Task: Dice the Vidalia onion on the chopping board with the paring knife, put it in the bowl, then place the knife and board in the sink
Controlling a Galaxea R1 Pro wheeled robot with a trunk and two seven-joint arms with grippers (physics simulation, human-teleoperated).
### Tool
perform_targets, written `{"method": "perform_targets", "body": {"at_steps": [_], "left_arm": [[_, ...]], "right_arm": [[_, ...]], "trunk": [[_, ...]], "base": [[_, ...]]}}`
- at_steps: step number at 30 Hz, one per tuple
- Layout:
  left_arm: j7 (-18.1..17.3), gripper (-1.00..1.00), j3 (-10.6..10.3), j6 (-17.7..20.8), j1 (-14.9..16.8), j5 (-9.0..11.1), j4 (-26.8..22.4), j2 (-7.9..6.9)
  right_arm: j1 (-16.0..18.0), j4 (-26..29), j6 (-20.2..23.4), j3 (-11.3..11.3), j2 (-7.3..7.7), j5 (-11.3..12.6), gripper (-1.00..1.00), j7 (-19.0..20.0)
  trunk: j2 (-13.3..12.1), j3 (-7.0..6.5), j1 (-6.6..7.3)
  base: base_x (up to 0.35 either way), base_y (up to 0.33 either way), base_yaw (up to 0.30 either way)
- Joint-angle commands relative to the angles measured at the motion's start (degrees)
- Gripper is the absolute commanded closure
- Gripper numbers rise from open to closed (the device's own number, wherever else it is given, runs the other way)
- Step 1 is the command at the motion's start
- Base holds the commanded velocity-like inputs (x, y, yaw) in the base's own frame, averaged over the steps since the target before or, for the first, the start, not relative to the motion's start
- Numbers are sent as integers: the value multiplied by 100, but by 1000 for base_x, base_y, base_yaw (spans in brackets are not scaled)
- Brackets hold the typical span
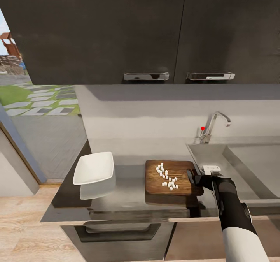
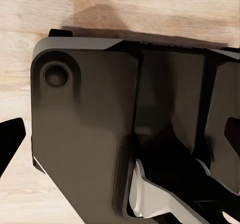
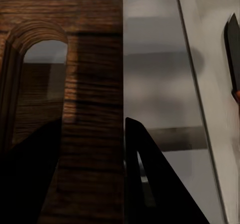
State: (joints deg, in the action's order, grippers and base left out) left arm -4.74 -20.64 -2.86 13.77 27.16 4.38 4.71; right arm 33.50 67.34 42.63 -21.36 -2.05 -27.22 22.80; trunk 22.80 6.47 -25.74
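The right end effector sits at the middle of the board's right edge, its dark fingers apart and straddling the board's edge: in the right wrist view one finger lies over the wood and the other over the grey desk beside it, with the board's edge running between them; whether either finger presses the wood I cannot tell. The board lies flat on the desk, and its hole shows just ahead of the finger over the wood. On the board, just left of the end effector, is a loose scatter of small white onion dice, spread from near the board's far edge toward its near edge. Well to the left of the end effector, past the board and apart from it, the white bowl stands on the desk; nothing can be seen in it. To the right of the end effector and just beside it begins the sink, its basin next to the board and its tap behind, with a red-tipped lever. In the right wrist view a dark blade with a bit of red handle, the knife, lies off to the far side of the sink's rim. The left end effector is seen as two dark fingertips, wide apart, over the wooden floor and the robot's dark base.
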Motion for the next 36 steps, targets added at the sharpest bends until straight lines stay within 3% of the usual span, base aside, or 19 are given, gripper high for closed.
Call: {"method": "perform_targets", "body": {"at_steps": [1, 9, 18, 24, 29, 36], "left_arm": [[-36, -100, -45, -30, 11, 61, 28, 4], [-36, -100, -45, -30, 11, 61, 28, 4], [-36, -100, -47, -30, 11, 61, 28, 4], [-36, -100, -45, -30, 11, 61, 28, 4], [-36, -100, -47, -30, 11, 61, 28, 4], [-36, -100, -47, -30, 11, 61, 28, 4]], "right_arm": [[7, 7, 13, -17, -6, -55, 100, 58], [7, 7, 15, -17, -8, -55, 100, 58], [7, 7, 15, -17, -6, -55, 100, 58], [7, 7, 19, -17, -6, -55, 100, 57], [7, 7, 468, -17, 10, -55, 100, 58], [7, 7, 577, -17, 11, -54, 100, 58]], "trunk": [[12, 3, -4], [12, -63, -4], [12, -67, -4], [12, -67, -4], [12, -67, -4], [12, -67, -4]], "base": [[0, 0, 0], [-1, 0, 0], [-257, 49, 0], [-45, 11, 0], [-2, 0, 0], [0, 0, 0]]}}
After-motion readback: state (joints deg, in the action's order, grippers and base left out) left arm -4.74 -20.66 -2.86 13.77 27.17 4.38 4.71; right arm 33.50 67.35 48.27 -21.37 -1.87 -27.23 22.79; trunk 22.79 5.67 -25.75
